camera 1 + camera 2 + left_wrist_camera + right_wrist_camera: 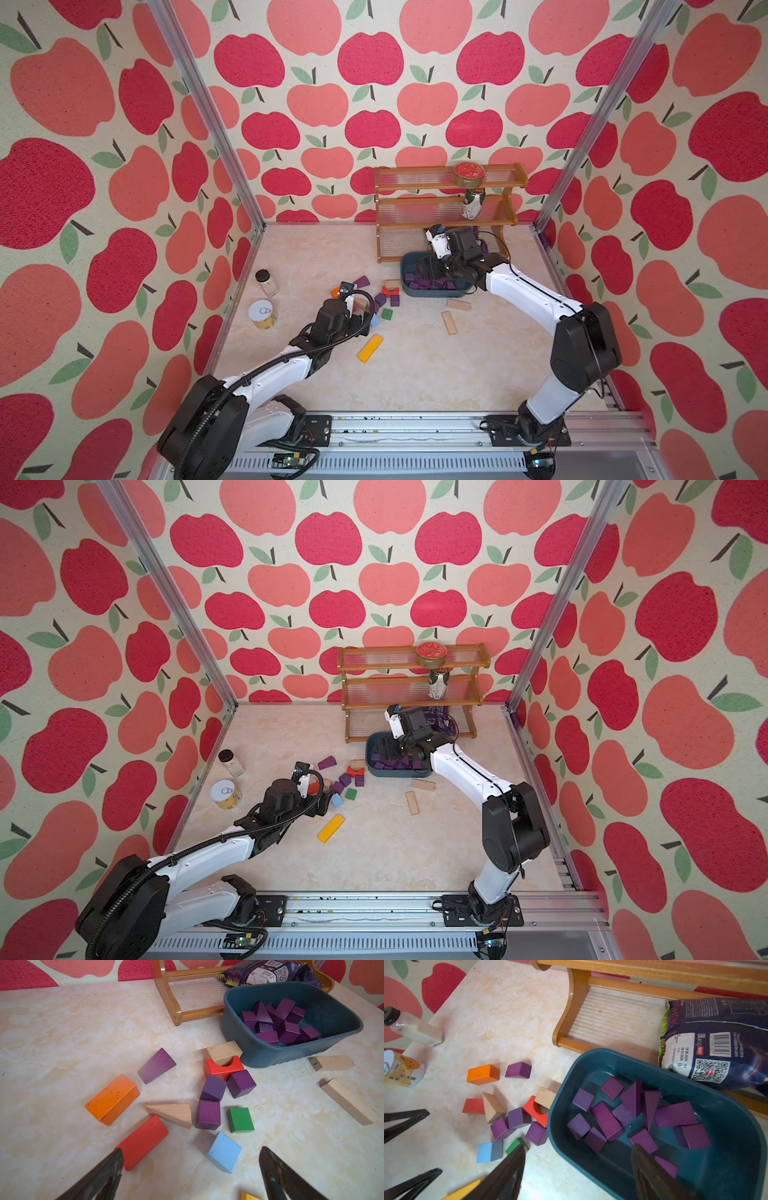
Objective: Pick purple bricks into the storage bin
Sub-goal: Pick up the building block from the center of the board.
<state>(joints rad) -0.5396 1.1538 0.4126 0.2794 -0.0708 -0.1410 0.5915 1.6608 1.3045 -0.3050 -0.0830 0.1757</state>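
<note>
The dark teal storage bin (432,294) (291,1055) (556,1126) sits in front of the wooden rack and holds several purple bricks (288,1032) (607,1121). Three purple cubes (207,1114) (214,1087) (241,1083) and a purple wedge (156,1066) lie on the table among other blocks. My left gripper (192,1150) hovers open just short of that cluster, with nothing between its fingers. My right gripper (579,1146) is open over the bin's rim, one finger above the bin and one outside it, holding nothing.
Orange (113,1099), red (143,1141), light-blue (223,1152), green (240,1120) and plain wood blocks (349,1101) lie around the purple ones. A yellow block (370,348), jar (267,282) and tin (262,313) stand left. The rack (449,208) holds a snack bag (716,1043).
</note>
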